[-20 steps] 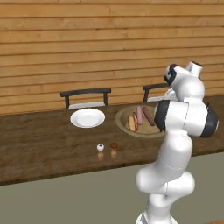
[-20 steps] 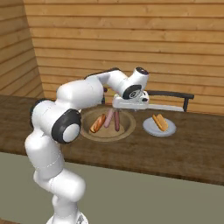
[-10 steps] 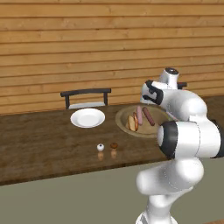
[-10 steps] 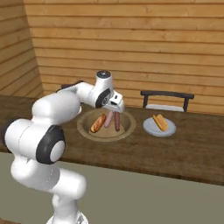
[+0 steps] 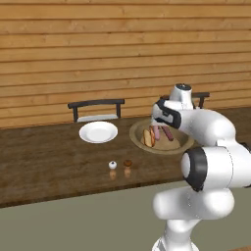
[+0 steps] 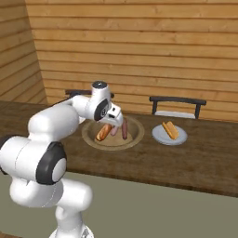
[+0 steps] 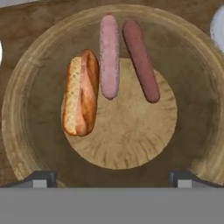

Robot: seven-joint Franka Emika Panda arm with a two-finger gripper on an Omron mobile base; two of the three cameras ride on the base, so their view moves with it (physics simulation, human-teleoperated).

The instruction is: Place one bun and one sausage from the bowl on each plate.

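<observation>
Bowl of tan-brown ware, near the back edge of the dark wooden counter, holding one bun and two sausages, a paler pink sausage beside the bun and a darker red sausage next to that, all three lying roughly parallel, the sausages' far ends reaching the back rim. Gripper directly above the bowl, looking straight down into it, jaws spread wide with nothing between them. White plates flanking the bowl: in the right base view the right-hand plate carries a bun, and whether a sausage lies with it cannot be told; in the left base view the left-hand plate is bare. Two small shakers stand nearer the front edge of the counter, and dark chairs are drawn up behind it. Step in hand, by judgement: fetching the next item for a plate. The next move calls for choosing one piece, turning the wrist so the jaws straddle its narrow width, and descending without nudging its neighbours.
</observation>
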